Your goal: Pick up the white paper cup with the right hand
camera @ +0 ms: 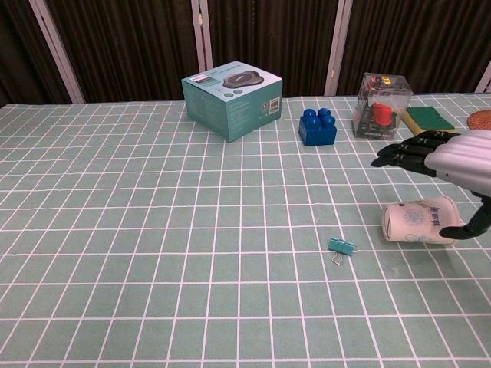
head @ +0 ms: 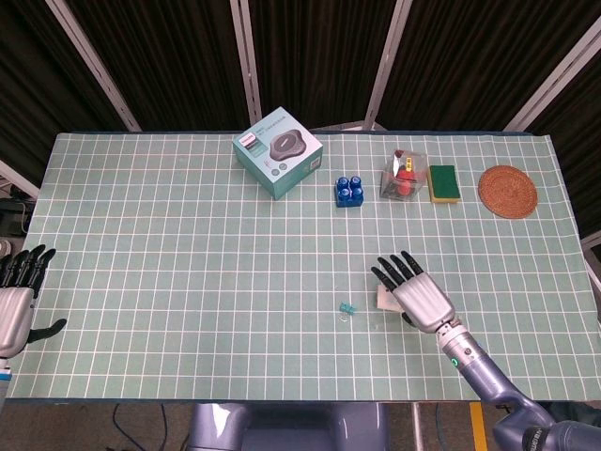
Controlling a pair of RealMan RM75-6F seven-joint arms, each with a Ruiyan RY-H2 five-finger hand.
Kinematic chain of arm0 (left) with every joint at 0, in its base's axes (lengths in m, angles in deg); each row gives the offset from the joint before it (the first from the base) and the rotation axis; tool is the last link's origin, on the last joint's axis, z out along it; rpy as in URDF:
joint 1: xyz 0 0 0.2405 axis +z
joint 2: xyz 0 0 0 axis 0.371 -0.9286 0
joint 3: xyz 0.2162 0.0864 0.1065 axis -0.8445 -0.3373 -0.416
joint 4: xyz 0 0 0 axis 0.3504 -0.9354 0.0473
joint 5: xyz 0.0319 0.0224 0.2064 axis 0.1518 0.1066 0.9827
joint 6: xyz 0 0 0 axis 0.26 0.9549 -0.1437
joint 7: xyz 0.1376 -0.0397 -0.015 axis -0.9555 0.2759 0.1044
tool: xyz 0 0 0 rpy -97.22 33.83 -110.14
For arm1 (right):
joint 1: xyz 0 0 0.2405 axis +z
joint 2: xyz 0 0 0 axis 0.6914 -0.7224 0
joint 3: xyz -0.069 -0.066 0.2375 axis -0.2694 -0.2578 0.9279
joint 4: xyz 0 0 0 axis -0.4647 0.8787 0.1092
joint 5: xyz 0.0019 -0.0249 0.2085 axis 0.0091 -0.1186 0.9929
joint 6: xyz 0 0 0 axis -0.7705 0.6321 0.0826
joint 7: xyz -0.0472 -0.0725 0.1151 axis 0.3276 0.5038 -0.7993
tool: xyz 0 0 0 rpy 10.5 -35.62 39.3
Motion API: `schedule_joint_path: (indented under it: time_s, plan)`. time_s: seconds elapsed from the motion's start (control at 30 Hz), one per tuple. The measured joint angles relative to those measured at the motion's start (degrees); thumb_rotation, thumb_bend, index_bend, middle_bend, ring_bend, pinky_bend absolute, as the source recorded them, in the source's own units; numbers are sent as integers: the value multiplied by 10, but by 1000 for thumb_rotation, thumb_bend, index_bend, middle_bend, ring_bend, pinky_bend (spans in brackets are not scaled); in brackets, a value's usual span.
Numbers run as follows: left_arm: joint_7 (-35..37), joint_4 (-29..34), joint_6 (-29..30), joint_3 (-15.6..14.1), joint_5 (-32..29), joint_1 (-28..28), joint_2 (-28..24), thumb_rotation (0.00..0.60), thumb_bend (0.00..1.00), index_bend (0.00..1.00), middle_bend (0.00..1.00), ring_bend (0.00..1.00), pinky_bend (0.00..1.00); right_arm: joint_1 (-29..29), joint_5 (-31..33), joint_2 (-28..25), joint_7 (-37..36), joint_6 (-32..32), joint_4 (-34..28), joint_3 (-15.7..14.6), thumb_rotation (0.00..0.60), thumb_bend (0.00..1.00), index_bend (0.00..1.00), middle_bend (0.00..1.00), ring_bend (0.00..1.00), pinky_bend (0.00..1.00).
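Observation:
The white paper cup [camera: 418, 222] lies on its side on the green checked cloth, its mouth facing right. My right hand [camera: 453, 157] hovers just above it with the fingers stretched out flat and the thumb hanging down by the cup's mouth. Nothing is held in it. In the head view the right hand [head: 418, 296] covers most of the cup [head: 384, 299], of which only a left sliver shows. My left hand [head: 14, 291] stays at the table's far left edge, fingers apart and empty.
A small teal binder clip [camera: 340, 247] lies just left of the cup. Along the back stand a teal box [head: 278, 151], a blue block [head: 349, 190], a clear box with a red item [head: 404, 176], a green sponge [head: 442, 183] and a brown coaster [head: 507, 191].

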Motion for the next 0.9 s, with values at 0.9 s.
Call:
schedule_joint_path:
  time_s: [0.9]
  plan:
    - [0, -1, 0, 0, -2, -1, 0, 600, 0, 0, 0, 0, 0, 22, 138, 68, 429, -35, -21, -10, 600, 131, 0, 1, 0, 213]
